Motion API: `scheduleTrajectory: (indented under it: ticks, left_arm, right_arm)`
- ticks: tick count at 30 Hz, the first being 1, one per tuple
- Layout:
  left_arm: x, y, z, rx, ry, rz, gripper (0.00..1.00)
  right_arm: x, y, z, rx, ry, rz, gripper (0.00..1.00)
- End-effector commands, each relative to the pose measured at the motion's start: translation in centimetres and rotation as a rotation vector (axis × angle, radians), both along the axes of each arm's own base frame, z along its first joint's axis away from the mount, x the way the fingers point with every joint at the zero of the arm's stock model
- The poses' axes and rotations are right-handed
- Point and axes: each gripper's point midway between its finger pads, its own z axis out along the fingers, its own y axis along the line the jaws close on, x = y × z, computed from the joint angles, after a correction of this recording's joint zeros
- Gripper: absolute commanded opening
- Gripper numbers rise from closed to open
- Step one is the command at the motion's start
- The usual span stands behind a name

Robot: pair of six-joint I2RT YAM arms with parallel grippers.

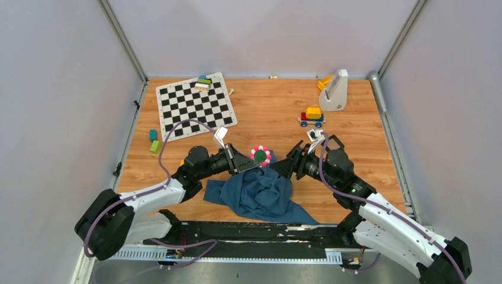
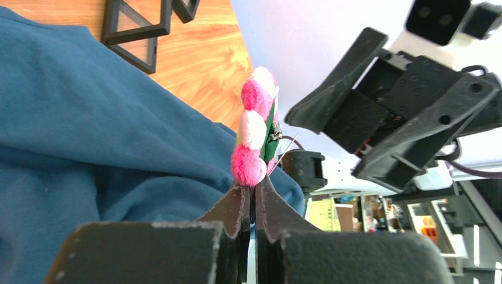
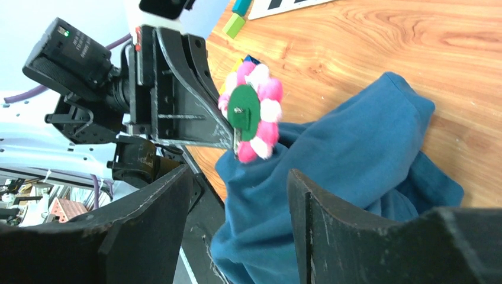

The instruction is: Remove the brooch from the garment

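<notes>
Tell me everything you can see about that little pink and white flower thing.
The brooch is a small round flower: fuzzy pink and white pompom petals ringing a flat green felt-like back with a metal pin. It is held up, pinched at its rim by the left pincer, well above the blue garment. Whether it is pinned to the cloth, I cannot tell.

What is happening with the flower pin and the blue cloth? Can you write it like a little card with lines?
brooch: pink and white pompom flower with a green back, held up well above the cloth
left gripper: shut on the brooch's edge
right gripper: open, facing the brooch, not touching it
garment: teal, crumpled on the table between the arms
pin through cloth: cannot tell
also on table: chessboard, toy car
</notes>
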Motion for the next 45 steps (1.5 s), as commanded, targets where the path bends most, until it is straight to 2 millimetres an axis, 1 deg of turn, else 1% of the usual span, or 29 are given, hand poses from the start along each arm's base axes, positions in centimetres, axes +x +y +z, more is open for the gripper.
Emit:
scheduleTrajectory:
  ticks: [1, 5, 6, 10, 15, 19, 25, 27, 31, 41, 43, 44, 45]
  left_arm:
    - [-0.5, -0.5, 2.3, -0.105, -0.013, -0.052, 0.0]
    - [-0.5, -0.6, 2.2, -0.112, -0.005, -0.065, 0.0]
    - [-0.6, -0.6, 2.1, -0.111, -0.004, -0.07, 0.0]
    - [-0.9, -0.8, 2.1, -0.112, -0.001, -0.094, 0.0]
    - [-1.1, -1.0, 2.3, -0.123, 0.004, -0.111, 0.0]
    - [-1.1, -1.2, 2.5, -0.131, 0.008, -0.124, 0.0]
    - [-1.4, -1.5, 2.5, -0.13, 0.003, -0.157, 0.0]
    - [-1.5, -1.6, 2.2, -0.123, 0.008, -0.168, 0.0]
    - [-1.9, -1.6, 2.3, -0.134, 0.015, -0.193, 0.0]
    - [-2.2, -1.8, 1.7, -0.119, 0.016, -0.21, 0.0]
    - [-2.2, -1.8, 1.6, -0.115, 0.01, -0.211, 0.06]
    - [-2.2, -1.7, 1.6, -0.116, 0.007, -0.211, 0.15]
    - [-2.2, -1.7, 1.7, -0.119, 0.0, -0.208, 0.2]
  right_arm:
    - [-0.7, -0.2, 0.8, 0.08, -0.035, 0.045, 0.58]
    - [-0.5, -0.3, 0.6, 0.097, -0.026, 0.057, 0.54]
    - [-0.5, -0.2, 0.5, 0.1, -0.023, 0.063, 0.55]
    - [-0.5, 0.7, 1.5, 0.128, -0.046, 0.114, 0.57]
    - [-0.1, 1.4, 1.5, 0.132, -0.044, 0.14, 0.53]
    - [0.1, 1.5, 1.4, 0.13, -0.042, 0.137, 0.46]
    - [0.7, 1.6, 1.1, 0.121, -0.029, 0.122, 0.3]
    - [0.9, 1.6, 0.9, 0.118, -0.023, 0.12, 0.3]
    - [1.0, 1.7, 0.8, 0.116, -0.015, 0.115, 0.29]
    - [1.3, 1.6, 0.6, 0.118, -0.005, 0.107, 0.29]
    - [1.4, 1.6, 0.6, 0.12, -0.004, 0.106, 0.25]
    - [1.3, 1.7, 0.6, 0.121, -0.004, 0.108, 0.23]
    - [1.3, 1.7, 0.6, 0.122, -0.004, 0.109, 0.21]
